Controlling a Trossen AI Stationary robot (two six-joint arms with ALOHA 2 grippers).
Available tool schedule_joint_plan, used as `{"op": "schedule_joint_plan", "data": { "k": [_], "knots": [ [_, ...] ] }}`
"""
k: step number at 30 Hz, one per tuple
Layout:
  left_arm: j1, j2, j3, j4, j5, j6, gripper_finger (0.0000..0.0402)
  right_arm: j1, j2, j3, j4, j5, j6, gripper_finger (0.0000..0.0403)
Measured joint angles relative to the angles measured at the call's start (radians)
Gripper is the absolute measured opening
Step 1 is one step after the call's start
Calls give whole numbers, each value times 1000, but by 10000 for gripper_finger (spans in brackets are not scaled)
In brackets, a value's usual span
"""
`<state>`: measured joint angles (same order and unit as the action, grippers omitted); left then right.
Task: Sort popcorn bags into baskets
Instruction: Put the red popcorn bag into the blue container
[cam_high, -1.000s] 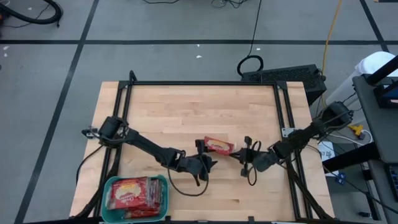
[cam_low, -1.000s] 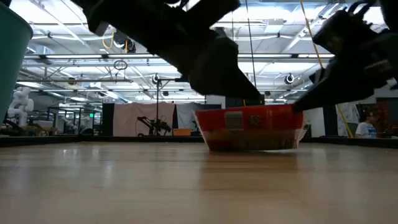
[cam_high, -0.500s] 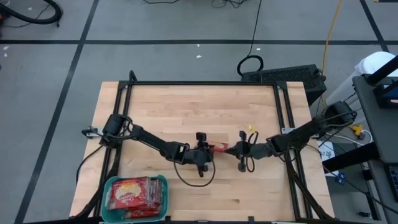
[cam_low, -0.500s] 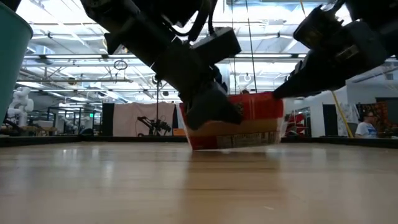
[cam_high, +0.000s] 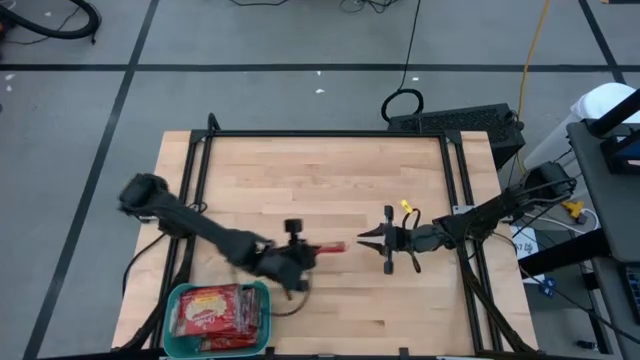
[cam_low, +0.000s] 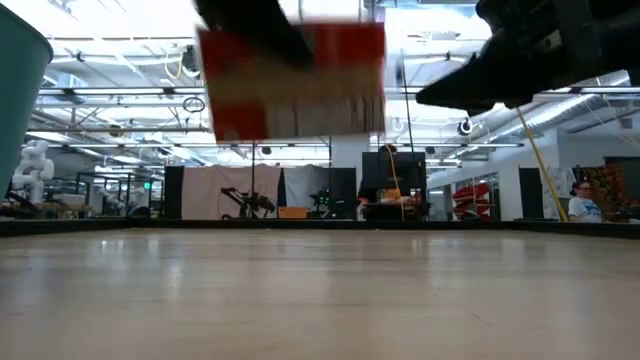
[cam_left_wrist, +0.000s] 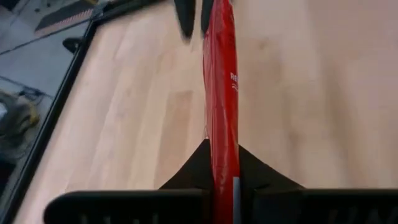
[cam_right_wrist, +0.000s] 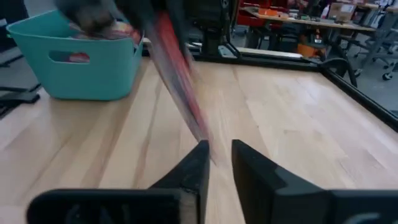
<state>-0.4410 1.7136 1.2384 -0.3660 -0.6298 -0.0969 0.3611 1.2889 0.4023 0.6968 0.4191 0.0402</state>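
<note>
Your left claw (cam_high: 312, 249) is gripping one popcorn bag (cam_high: 330, 247) by its edge and holding it on edge in the air, clear of the worktop (cam_high: 330, 180), near the middle and a little toward the front. In the low view the bag (cam_low: 292, 82) is hanging well above the wood, blurred. In the left wrist view the bag (cam_left_wrist: 222, 93) is running straight out from between the two clenched fingers.

Your right claw (cam_high: 368, 238) is sitting just beside the bag's far end, apart from it, fingers slightly parted and holding nothing; in its wrist view its claw (cam_right_wrist: 219, 152) is pointing at the tilted bag (cam_right_wrist: 180, 81).

The basket (cam_high: 178, 294) is resting at the front-left corner of the worktop, with more bags (cam_high: 215, 312) lying stacked inside it.
</note>
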Motion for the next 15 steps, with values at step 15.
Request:
{"op": "schedule_joint_plan", "data": {
  "k": [15],
  "knots": [
    [-415,-315,1,-243,-158,-337,21,6,35,-2,19,-31,38,120]
  ]
}}
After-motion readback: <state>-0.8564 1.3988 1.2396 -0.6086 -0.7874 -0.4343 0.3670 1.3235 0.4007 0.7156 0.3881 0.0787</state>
